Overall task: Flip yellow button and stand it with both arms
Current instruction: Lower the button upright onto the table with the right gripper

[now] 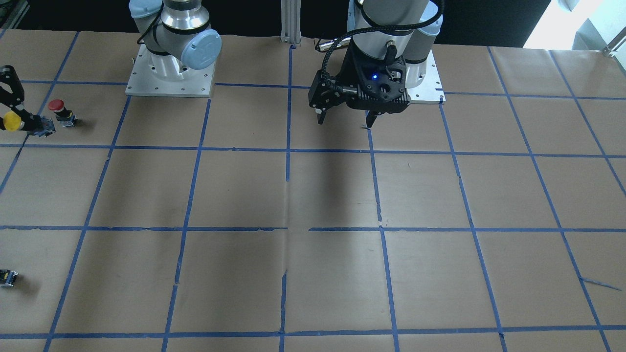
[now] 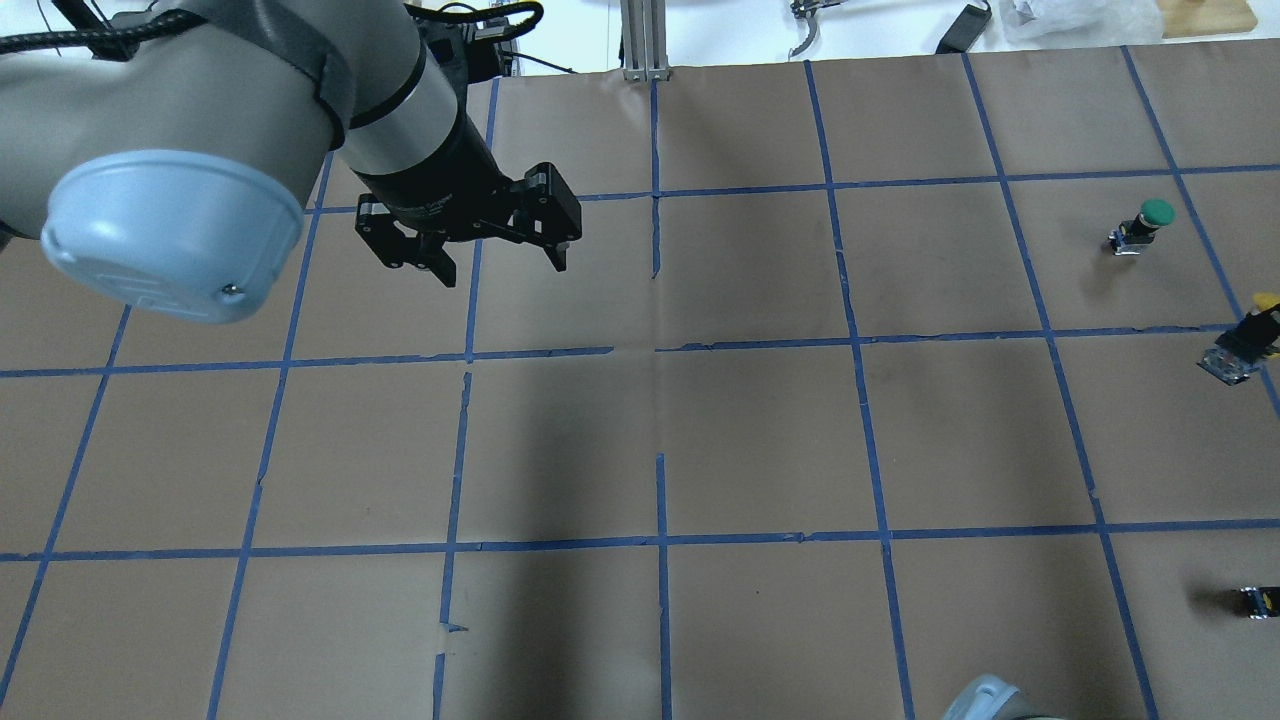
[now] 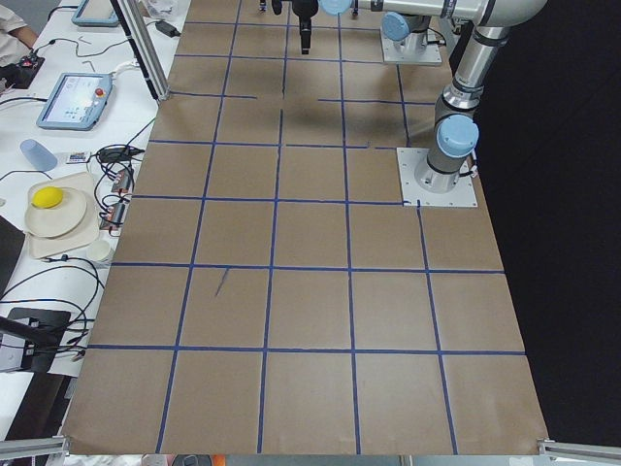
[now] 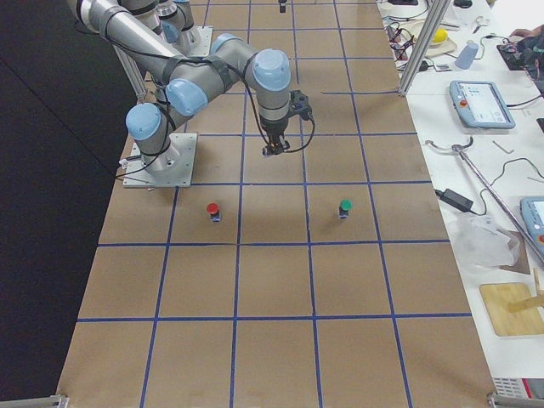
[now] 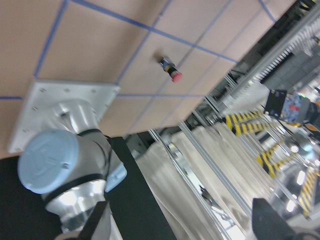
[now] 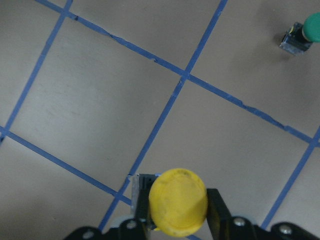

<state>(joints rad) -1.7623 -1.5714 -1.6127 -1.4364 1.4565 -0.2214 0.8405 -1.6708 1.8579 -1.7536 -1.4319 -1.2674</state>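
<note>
Wrist view: right end effector [image 6: 178,214] clamps yellow button [image 6: 177,197], cropped at overhead frame edge; left end effector [image 1: 344,119] hangs open.

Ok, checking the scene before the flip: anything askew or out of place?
The yellow button is sideways, clamped in the right hand, while the red button and green button stand upright. The left hand hangs open and empty.

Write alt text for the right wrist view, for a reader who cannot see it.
A yellow button, its cap facing the camera, is clamped in the right gripper at the bottom of the frame. Beyond it lies a brown table crossed by blue tape lines, with a green button at the top right.
</note>
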